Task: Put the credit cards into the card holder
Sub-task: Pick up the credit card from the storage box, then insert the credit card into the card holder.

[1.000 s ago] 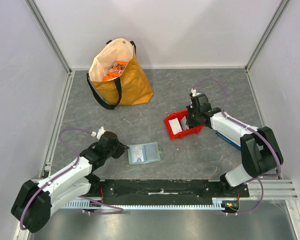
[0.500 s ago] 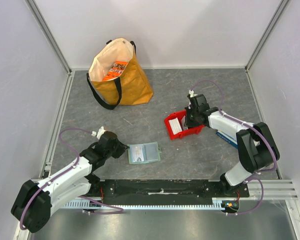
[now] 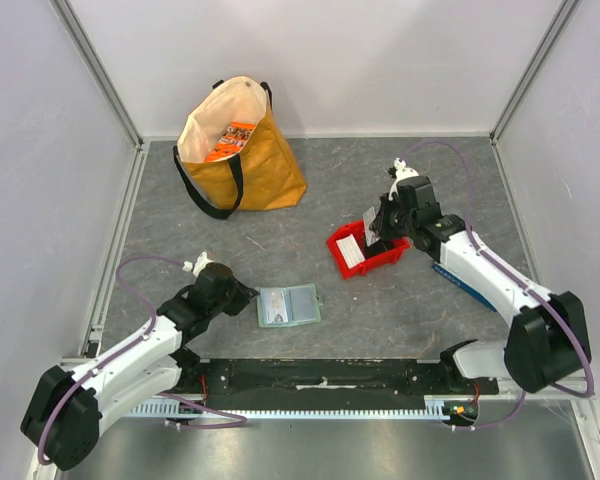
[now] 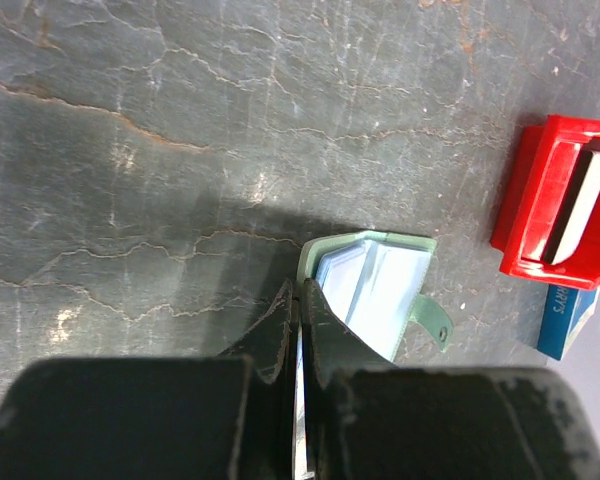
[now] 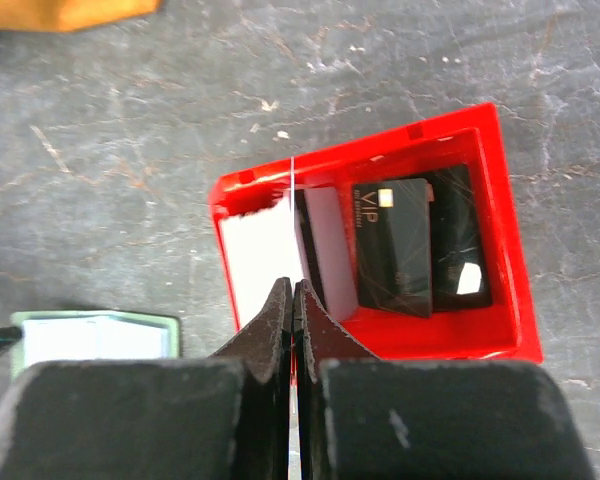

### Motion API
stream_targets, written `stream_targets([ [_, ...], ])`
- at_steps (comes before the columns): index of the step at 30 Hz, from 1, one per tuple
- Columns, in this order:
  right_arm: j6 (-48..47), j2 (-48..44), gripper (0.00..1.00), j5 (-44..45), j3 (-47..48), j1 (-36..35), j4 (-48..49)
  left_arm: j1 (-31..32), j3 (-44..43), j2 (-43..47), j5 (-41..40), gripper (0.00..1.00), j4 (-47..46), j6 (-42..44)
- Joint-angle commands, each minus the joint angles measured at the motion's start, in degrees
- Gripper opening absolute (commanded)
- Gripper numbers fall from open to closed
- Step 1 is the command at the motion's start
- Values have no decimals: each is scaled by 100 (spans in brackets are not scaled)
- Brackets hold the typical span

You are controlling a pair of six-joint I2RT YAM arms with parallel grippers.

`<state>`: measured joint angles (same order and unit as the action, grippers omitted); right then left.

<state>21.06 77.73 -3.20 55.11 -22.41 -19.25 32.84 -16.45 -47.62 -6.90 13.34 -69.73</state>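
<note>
Near the front edge of the table point(image 3: 400, 320), left of centre, the left gripper point(image 3: 248, 297) lies low with its fingers together. The tips are against the left edge of the holder point(image 3: 288, 306). The holder lies open and flat, with pale cards in its clear pockets and its tab pointing right. The left wrist view shows a thin bright sliver between the fingers; I cannot tell what it is.

Farther back, right of centre and apart from the holder, stands the bin point(image 3: 380, 262). The right gripper point(image 3: 373, 238) hangs over the bin, clamped on a thin card point(image 5: 293, 190) held upright and seen edge-on. In the bin lie a white card point(image 5: 258, 260), a greyish card point(image 5: 325, 245) and a black card point(image 5: 395, 245). A box point(image 4: 565, 315) sits just beside the bin. Toward the far-left corner a bag point(image 3: 255, 165) stands open.
</note>
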Motion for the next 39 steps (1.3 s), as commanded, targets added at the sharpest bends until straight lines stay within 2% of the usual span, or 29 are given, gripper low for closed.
stream_targets([
  [1, 556, -521, 0, -242, -175, -297, 377, -23, -25, 331, 101, 2, -174, 320],
  [6, 1522, -611, 0, -190, -606, -1413, 1088, -23, -130, 552, 66, 2, 54, 311],
  [10, 2033, -32, 0, -128, -721, -2265, 1677, -15, -148, 525, 118, 2, 107, 311],
  [15, 2419, 681, 0, 56, -598, -2811, 1872, -23, -183, 718, 425, 2, -173, 417],
  [22, 2640, 1551, 0, 416, -598, -2944, 1599, -15, -561, 675, 663, 2, -367, 443],
  [28, 2728, 1850, 0, 470, -686, -3041, 1652, 47, -491, -176, 1208, 2, -1236, 303],
  [32, 2790, 1930, 0, 583, -739, -3067, 1608, 179, -544, -634, 1217, 2, -1308, 347],
  [35, 2746, 1746, 0, 838, -774, -3076, 1494, 223, -500, -609, 946, 2, -1212, 355],
  [39, 2483, 1202, 0, 1645, -555, -3050, 844, 214, -623, -144, -29, 2, -54, 390],
])
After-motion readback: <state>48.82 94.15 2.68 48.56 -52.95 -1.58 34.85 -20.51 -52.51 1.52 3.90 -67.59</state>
